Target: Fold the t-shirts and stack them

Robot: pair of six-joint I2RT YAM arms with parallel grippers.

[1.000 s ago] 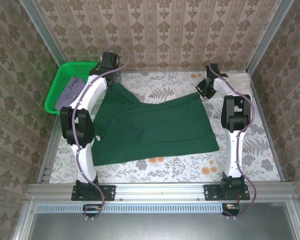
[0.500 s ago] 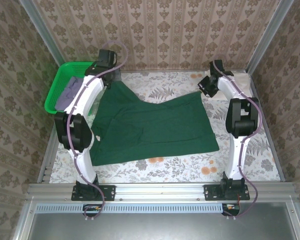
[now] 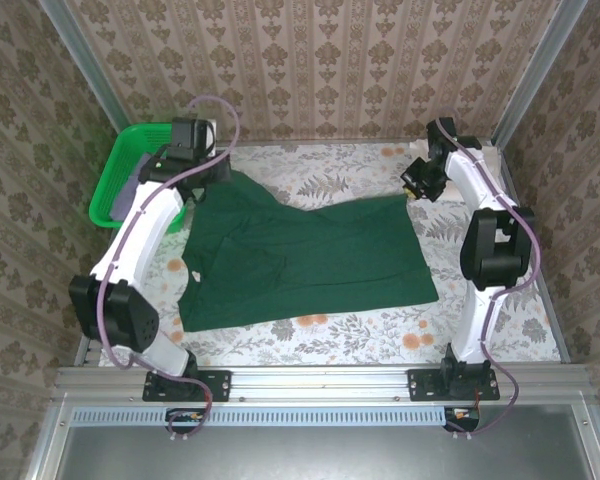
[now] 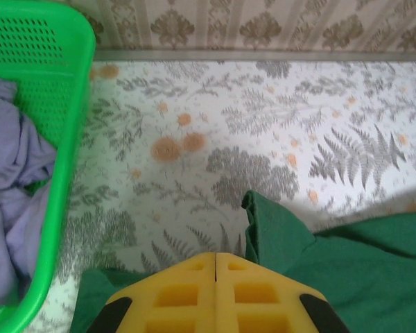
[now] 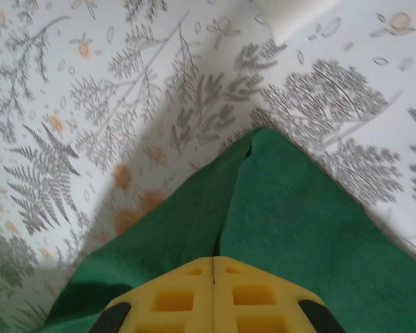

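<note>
The dark green t-shirt [image 3: 310, 255] is being clamped by the left tool [image 4: 215, 258] and right tool [image 5: 214, 261], its far-left corner being lifted.

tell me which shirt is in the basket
The lavender shirt, crumpled inside the bright green basket at the far left. The dark green shirt lies spread on the table instead.

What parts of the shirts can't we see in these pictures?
Purple shirt: left wrist view, cut off by the left edge and the basket wall; top view, the left arm covers part.
Green shirt corners: both wrist views, tucked under the shut yellow jaws.
Green shirt's underside: every view, facing the table.
</note>
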